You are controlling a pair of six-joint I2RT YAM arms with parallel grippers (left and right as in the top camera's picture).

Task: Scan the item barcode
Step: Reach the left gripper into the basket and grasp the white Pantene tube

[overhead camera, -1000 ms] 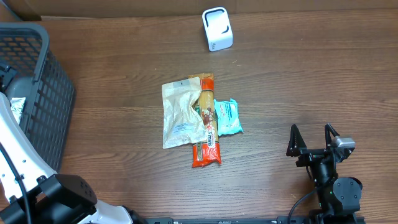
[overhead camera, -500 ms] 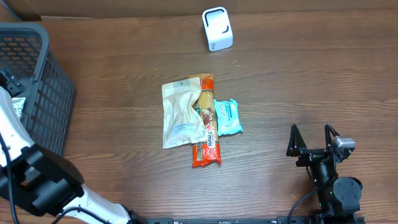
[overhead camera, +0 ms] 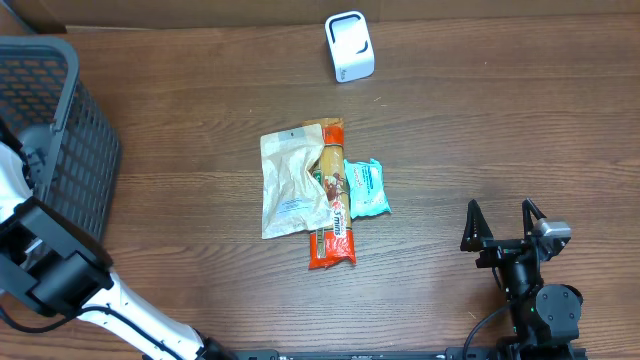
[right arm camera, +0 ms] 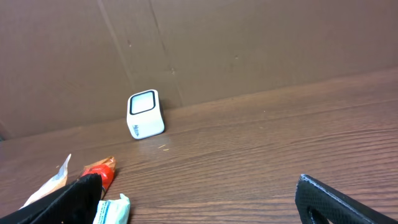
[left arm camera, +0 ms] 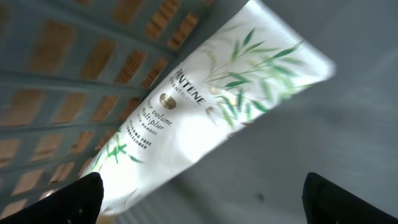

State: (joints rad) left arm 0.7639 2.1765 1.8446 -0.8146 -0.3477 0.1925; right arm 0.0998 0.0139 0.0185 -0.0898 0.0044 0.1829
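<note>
Left wrist: white Pantene tube (left arm camera: 205,118), green leaf print

The white tube (left arm camera: 205,118) is fairly sharp, its small print mostly readable, its lower end cut off. The basket (overhead camera: 90,140) runs off the overhead view's left edge.

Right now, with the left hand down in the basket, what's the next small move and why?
Probably ease the left hand down onto the white tube and close. Its fingers are spread with nothing between them, the tube lies on the basket floor just ahead, and the scanner stands across the table.
</note>
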